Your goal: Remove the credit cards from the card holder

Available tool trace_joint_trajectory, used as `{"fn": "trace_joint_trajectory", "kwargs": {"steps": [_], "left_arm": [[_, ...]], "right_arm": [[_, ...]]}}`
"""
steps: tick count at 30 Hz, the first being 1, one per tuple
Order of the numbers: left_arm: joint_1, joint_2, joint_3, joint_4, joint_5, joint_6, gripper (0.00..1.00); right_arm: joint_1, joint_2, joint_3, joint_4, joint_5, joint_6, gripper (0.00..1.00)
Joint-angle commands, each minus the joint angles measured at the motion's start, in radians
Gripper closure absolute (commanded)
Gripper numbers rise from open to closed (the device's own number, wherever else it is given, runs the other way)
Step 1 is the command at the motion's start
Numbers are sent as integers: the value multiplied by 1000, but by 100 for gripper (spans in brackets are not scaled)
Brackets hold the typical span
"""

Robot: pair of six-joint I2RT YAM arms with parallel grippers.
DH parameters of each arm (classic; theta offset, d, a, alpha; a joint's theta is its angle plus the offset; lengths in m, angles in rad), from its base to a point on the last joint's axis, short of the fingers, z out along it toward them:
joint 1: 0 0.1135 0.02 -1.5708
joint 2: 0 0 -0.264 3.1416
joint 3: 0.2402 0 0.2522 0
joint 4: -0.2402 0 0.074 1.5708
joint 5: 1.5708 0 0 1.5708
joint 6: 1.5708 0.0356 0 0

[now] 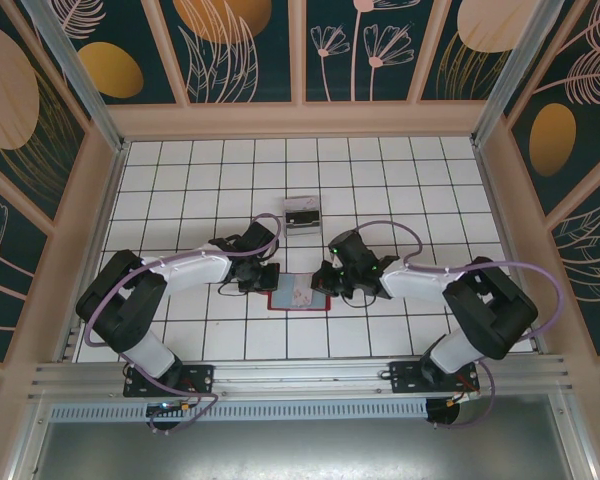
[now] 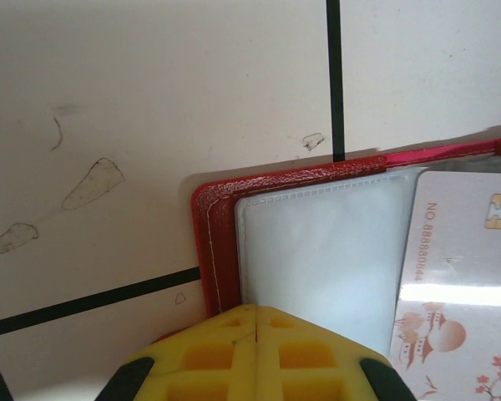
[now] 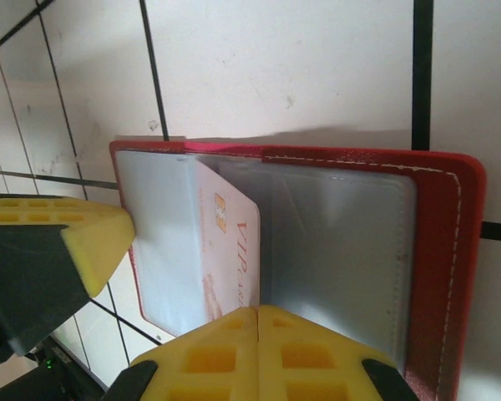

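Surface: white tiled tabletop with dark grout lines (image 1: 380,180), walled by tan frames and dark floral panels.

Card holder: small red folding wallet with rounded corners and clear-grey plastic pockets (image 1: 302,298). It lies open and flat on the tiles, mid-table on the side near the arm bases, between the two grippers. Its red stitched border is sharp in both wrist views.

Credit card: pale white rectangular card with a gold chip, a printed number and pink blossom artwork (image 2: 459,276). It lies slightly skewed across the holder's inner pockets. "VIP" lettering is legible in the right wrist view. Cannot tell whether it sits inside a sleeve or on top of one.

Left gripper (image 1: 268,278): at the holder's left edge. The yellow pads are closed on that edge. The tip is at the left red border, well away from the card. Contact with the pocket cannot be told.

Right gripper (image 1: 323,281): at the holder's right side, closed on the card and holding it. The tip meets the near edge of the card by the holder's centre fold.

Box: small clear plastic box (image 1: 302,213), farther out on the tiles and apart from the holder.

Arms: black-and-white links with lilac cables looping along each.
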Motion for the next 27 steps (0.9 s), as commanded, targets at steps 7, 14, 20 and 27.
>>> {"fn": "trace_joint_trajectory", "kwargs": {"steps": [7, 14, 20, 27], "left_arm": [[2, 9, -3, -66, -46, 17, 97], [2, -24, -8, -40, -43, 14, 94], [2, -36, -16, -19, -24, 15, 89], [1, -71, -25, -4, -16, 5, 85]], "right_arm": [[-13, -90, 46, -116, 44, -44, 100], [-20, -98, 107, -182, 70, -106, 100], [-27, -88, 178, -284, 145, -279, 100], [-42, -52, 302, -411, 198, -587, 100]]}}
